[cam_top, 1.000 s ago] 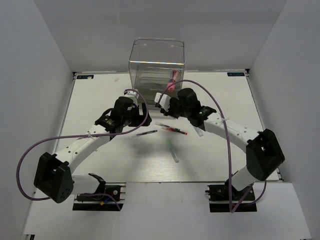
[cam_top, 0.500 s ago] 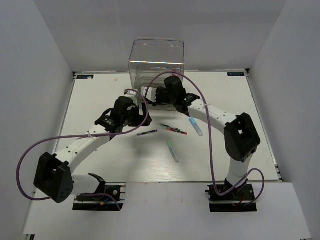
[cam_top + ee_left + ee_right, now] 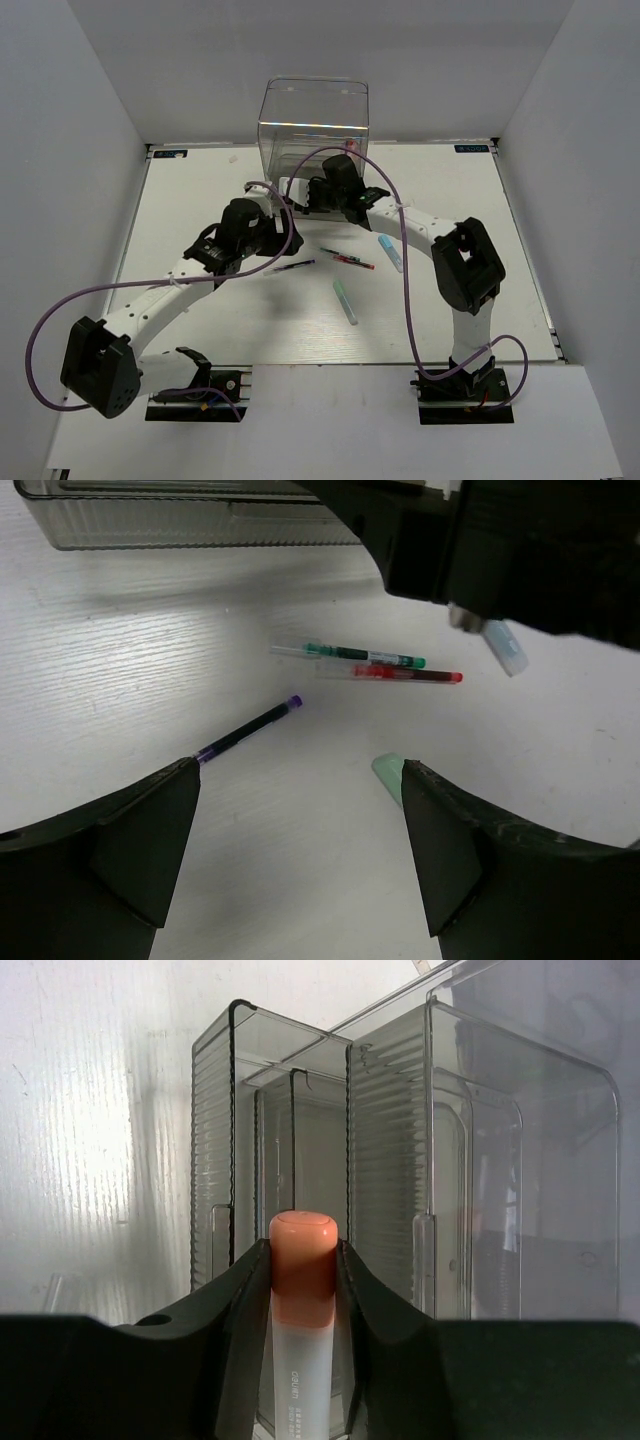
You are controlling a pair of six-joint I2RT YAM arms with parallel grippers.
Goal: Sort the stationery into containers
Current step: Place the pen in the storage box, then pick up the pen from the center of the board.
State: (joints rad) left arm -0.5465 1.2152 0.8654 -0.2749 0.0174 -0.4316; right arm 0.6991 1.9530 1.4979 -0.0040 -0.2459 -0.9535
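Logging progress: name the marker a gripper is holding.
The orange-capped marker, clamped in the right gripper; the green marker and light-blue marker lie on the table.

We read nothing: print on the orange-capped marker (image 3: pixel 300 1380) is blurred; blue stickers (image 3: pixel 171 154) at eleven and one o'clock on the table (image 3: pixel 180 200) are too small.

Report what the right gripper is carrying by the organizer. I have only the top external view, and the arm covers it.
Observer: The right gripper is shut on an orange-capped marker, cap pointing at the clear organizer.
Operator: Give me the left gripper's state.
Observer: The left gripper stands open, holding nothing.
Operator: Name what lies in front of it.
Observer: A dark pen with a purple tip lies flat just ahead of the open fingers, untouched.
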